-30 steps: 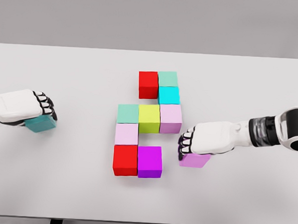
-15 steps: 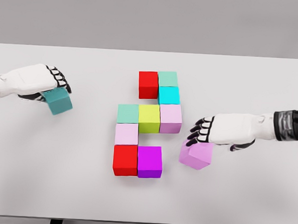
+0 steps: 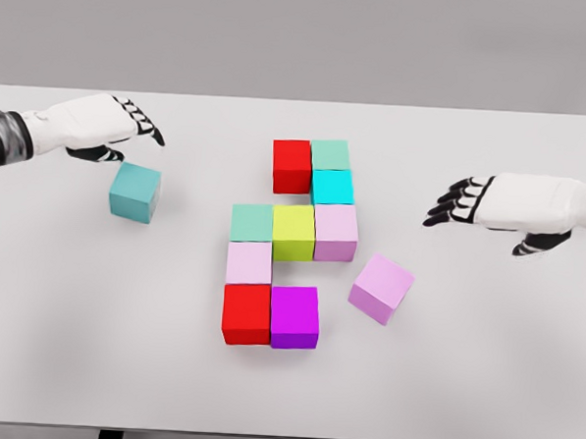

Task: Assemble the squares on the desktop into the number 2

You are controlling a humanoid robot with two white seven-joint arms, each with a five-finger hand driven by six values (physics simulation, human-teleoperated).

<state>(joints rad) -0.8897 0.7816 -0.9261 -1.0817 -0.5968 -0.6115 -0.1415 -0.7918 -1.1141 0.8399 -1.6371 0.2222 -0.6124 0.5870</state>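
Over at the right side of the white tabletop, the right hand hovers with fingers spread, holding nothing. Below and to its left sits the pale lilac cube, loose on the table, twisted out of line and just off the bottom-right corner of the figure, not touching it. Across the way, the left hand hangs open too, fingers fanned, empty, with the teal cube resting free just beneath it, well apart from the group.

Between them, the figure: a red cube and sage-green cube on top, a cyan cube under that, a middle row centred on the yellow-green cube, then a bottom row of red plus the magenta cube.

Two pieces look unplaced, so the 2 seems unfinished. The risk? That lilac cube is skewed; pushed in without squaring it, a corner could catch the magenta cube and shove the bottom row askew. A wide-open hand sweeping in could also clip the neighbours.
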